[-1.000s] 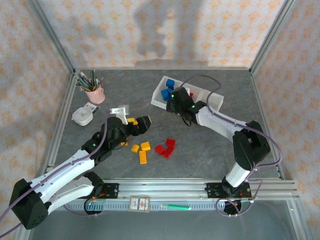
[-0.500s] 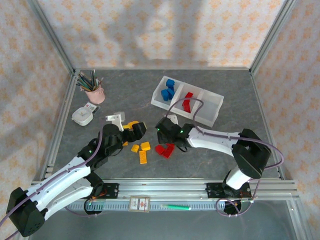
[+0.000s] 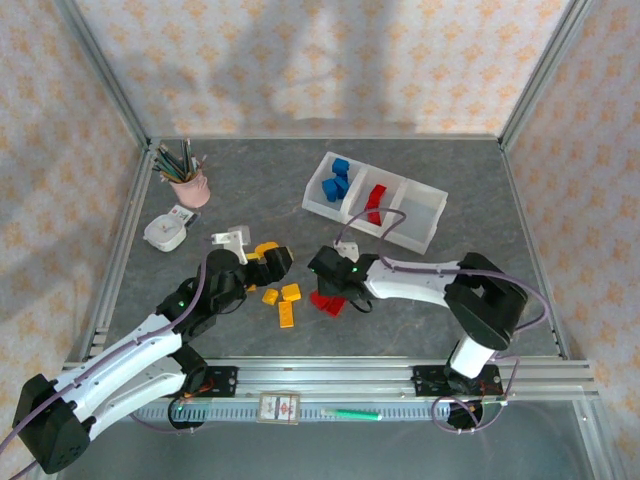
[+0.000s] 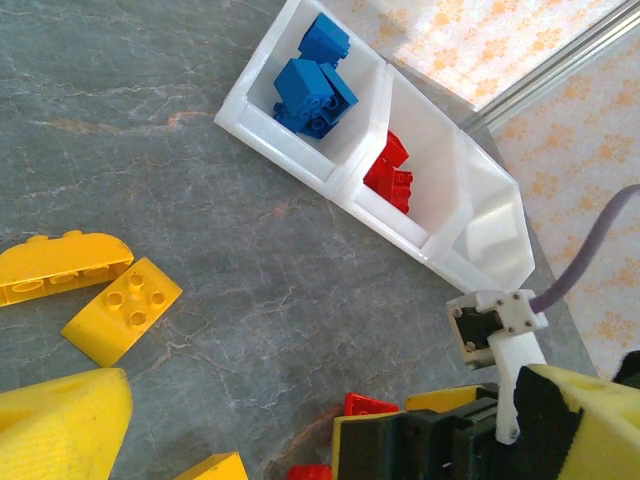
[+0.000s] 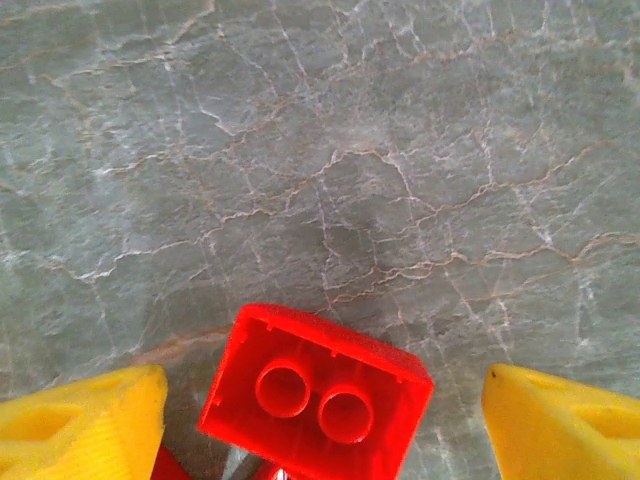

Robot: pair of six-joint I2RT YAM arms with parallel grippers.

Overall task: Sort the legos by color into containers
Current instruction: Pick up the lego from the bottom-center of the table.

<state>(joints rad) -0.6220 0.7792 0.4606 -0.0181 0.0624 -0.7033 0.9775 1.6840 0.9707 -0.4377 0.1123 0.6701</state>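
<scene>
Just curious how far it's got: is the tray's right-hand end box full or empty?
Empty: the end box has a bare white floor, while the red bricks lie in the middle box beside it.

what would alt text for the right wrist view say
A red brick, hollow underside showing, lies on the grey marbled table, between the yellow fingertips of the open right gripper at the bottom edge. A little more red shows just below the brick.

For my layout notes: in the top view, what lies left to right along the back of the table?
In order: pink cup of pencils → blue legos → red legos in the tray → the tray's end compartment.
</scene>
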